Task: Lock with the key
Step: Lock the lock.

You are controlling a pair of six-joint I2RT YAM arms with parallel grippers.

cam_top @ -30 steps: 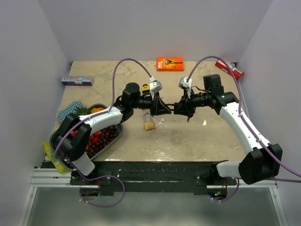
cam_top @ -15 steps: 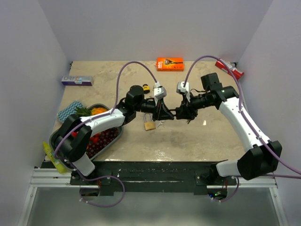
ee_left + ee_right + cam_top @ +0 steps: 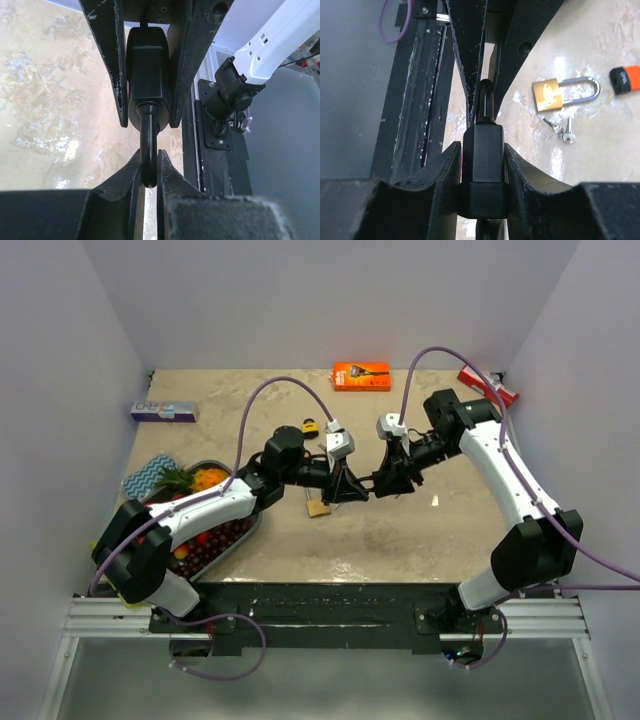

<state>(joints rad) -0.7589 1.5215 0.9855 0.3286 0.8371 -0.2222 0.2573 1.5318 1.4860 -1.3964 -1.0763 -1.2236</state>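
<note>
A black padlock [image 3: 369,483] hangs in the air between my two grippers. My left gripper [image 3: 353,486] is shut on its shackle [image 3: 148,150]; the fingertips [image 3: 134,167] pinch the loop in the left wrist view. My right gripper [image 3: 387,480] is shut on the lock's black body [image 3: 485,160]. The body also shows in the left wrist view [image 3: 145,75]. A brass padlock [image 3: 549,95] lies on the table with small silver keys [image 3: 564,131] beside it. In the top view the brass padlock [image 3: 320,507] lies just below my left gripper.
A metal tray [image 3: 252,523] of fruit sits at the left, with a teal cloth [image 3: 148,472] behind it. An orange box [image 3: 361,375], a red packet [image 3: 488,386] and a blue-white box [image 3: 163,411] lie along the back. A small orange-black item [image 3: 625,79] lies near the brass padlock.
Both grippers, joined at the black padlock, have shifted slightly to the right and toward the near edge. The right arm's elbow has swung back. The brass padlock has not moved.
</note>
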